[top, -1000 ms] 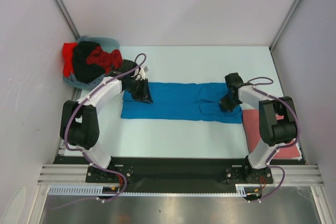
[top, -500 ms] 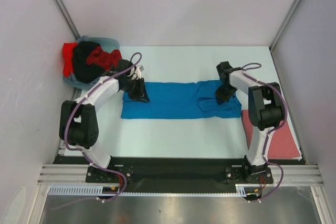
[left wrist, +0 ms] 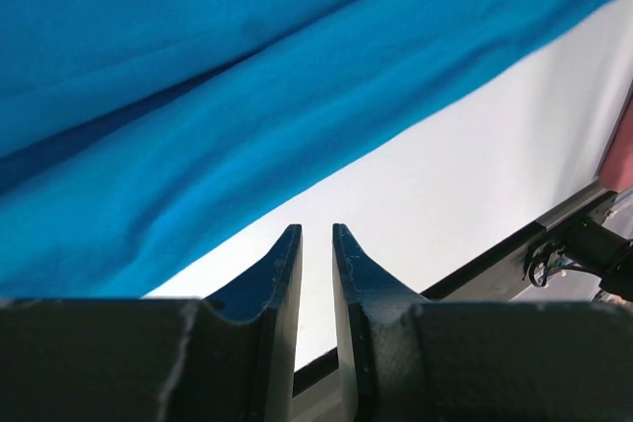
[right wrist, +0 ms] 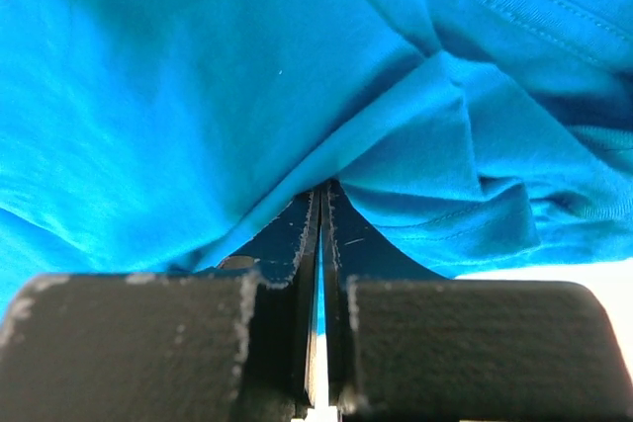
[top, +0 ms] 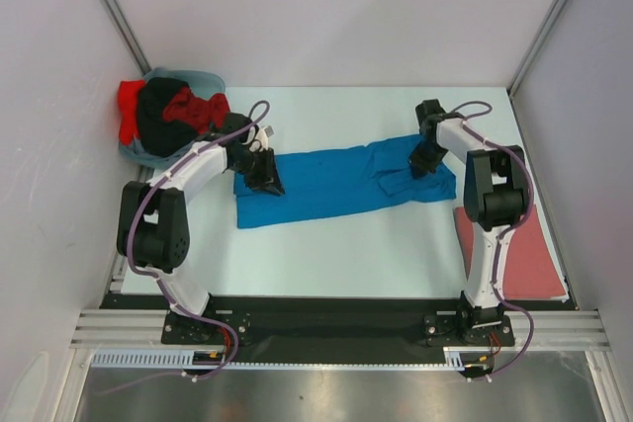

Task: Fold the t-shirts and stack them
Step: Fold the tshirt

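At the far right end of the cloth, the right gripper [right wrist: 321, 193] is clamped on a fold of the blue t-shirt [top: 336, 183].
The left gripper [left wrist: 316, 236], its jaws a little apart and empty, sits at the shirt's left end. The shirt lies as a long band across the table [top: 326, 254], not yet folded small. A pinkish-red shirt [top: 519, 254] lies flat at the right edge, and the heap of shirts [top: 173, 116] waits at the far left, so I judge most of the work remains.
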Robot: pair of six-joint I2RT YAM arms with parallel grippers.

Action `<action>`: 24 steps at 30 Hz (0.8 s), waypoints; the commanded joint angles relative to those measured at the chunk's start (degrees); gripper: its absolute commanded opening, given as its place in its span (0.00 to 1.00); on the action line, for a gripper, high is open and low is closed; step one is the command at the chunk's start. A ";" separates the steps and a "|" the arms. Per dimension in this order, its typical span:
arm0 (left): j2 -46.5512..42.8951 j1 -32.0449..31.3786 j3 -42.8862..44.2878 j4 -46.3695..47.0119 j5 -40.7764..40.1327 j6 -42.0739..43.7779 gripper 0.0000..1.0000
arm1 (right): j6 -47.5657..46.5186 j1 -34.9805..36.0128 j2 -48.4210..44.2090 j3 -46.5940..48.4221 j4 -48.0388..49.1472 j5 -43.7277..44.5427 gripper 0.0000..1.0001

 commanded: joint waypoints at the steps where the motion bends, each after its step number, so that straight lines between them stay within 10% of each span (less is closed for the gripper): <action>1: -0.58 0.56 2.57 0.41 2.05 -0.05 0.23 | -1.67 -2.49 9.16 5.89 13.91 8.05 0.00; 12: 5.73 0.29 10.81 1.21 -6.12 -1.99 0.25 | -7.82 -4.16 23.57 30.76 7.07 7.96 0.00; 24: 18.31 -1.64 22.52 -2.40 -6.74 0.12 0.30 | -18.53 -6.27 13.83 22.08 6.52 5.95 0.00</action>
